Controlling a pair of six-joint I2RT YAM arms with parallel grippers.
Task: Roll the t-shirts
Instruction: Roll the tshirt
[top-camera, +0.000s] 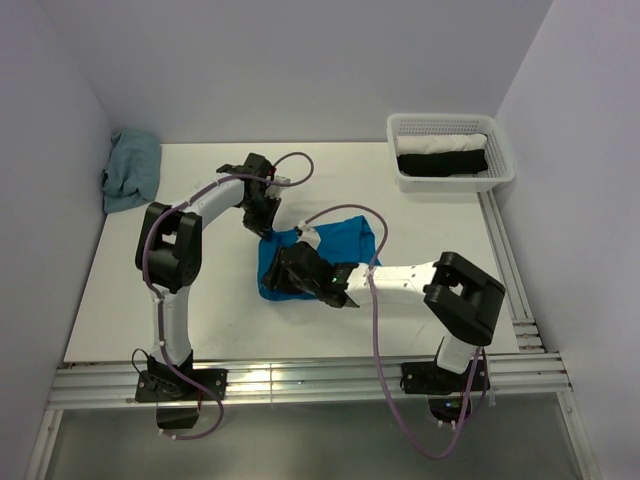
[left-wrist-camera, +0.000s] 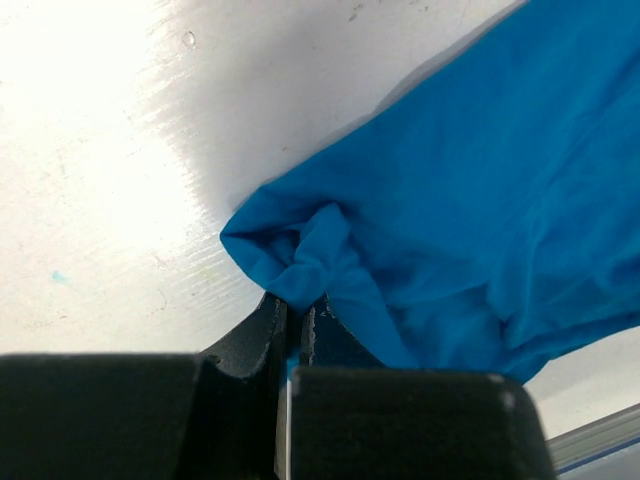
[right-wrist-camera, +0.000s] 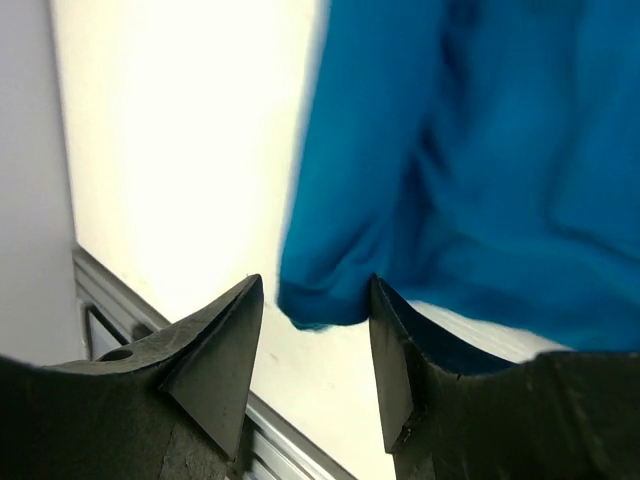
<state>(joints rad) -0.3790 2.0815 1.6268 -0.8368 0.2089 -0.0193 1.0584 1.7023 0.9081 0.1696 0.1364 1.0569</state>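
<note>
Top external view: the t-shirt (top-camera: 345, 240) lies bunched mid-frame. Our left gripper (top-camera: 262, 225) clamps its upper-left corner, we judge to anchor it; our right gripper (top-camera: 285, 275) gapes at the lower-left edge, gripping nothing.

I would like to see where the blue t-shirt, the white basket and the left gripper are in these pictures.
blue t-shirt (top-camera: 345, 240): top view, its flat far part.
white basket (top-camera: 450, 184): top view, its near wall.
left gripper (left-wrist-camera: 296, 306): left wrist view, between the fingertips, shut on a shirt fold.
</note>
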